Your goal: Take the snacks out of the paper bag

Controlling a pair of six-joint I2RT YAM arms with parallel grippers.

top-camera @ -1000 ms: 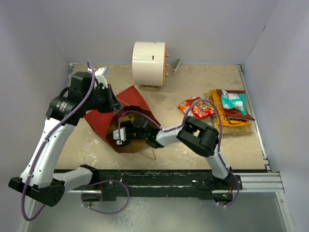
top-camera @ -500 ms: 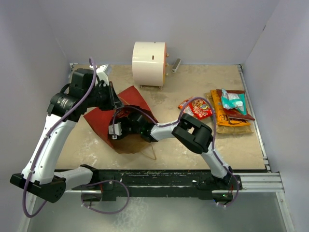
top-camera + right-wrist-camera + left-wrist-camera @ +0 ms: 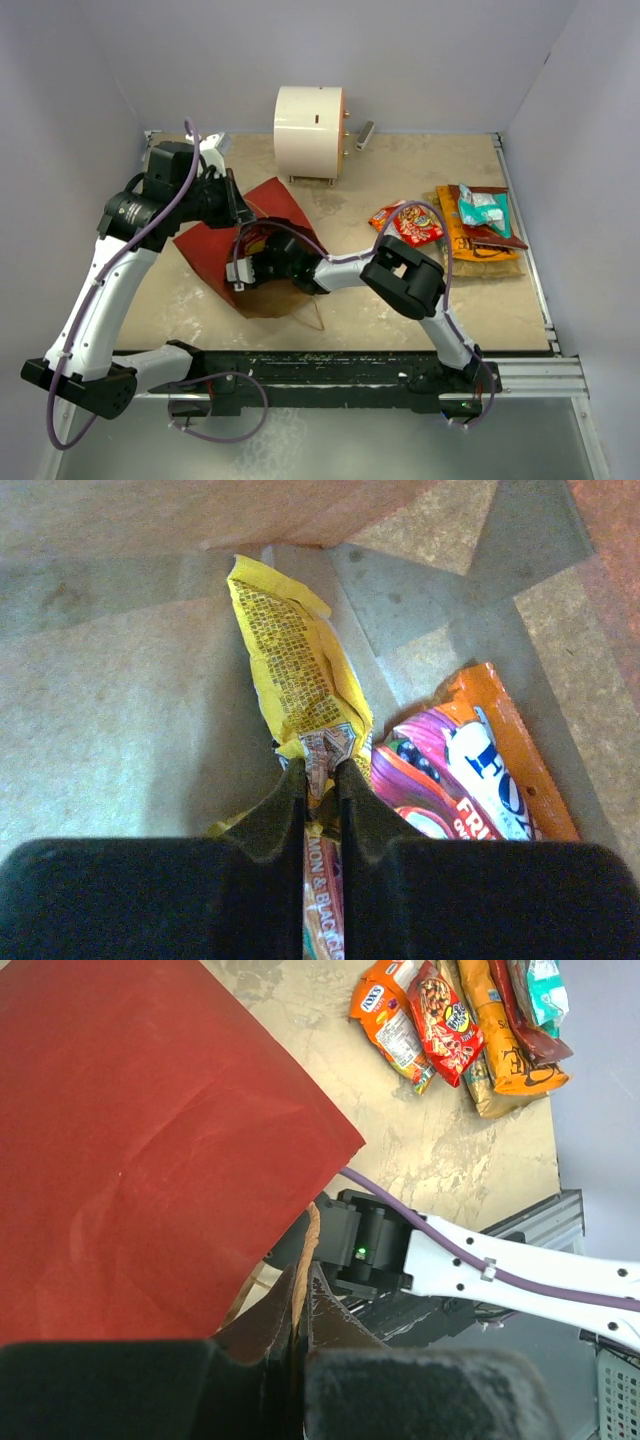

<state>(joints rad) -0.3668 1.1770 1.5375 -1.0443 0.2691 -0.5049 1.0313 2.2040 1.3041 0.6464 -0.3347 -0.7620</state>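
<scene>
Left of centre in the top view, the paper bag lies with its mouth toward lower right, the left gripper pinching its handle. Inside, the yellow packet runs frame-top to bottom; the right gripper, jaws earlier apart, now clamps its lower end

The left gripper is pinched tight on the brown handle of the paper bag. The bag's red panel spreads ahead and to the left of the fingers. Just right of the fingertips, the right arm, trailing a purple cable, goes in behind the bag's edge. Far ahead and to the right, snack packets lie clustered on the table.
</scene>
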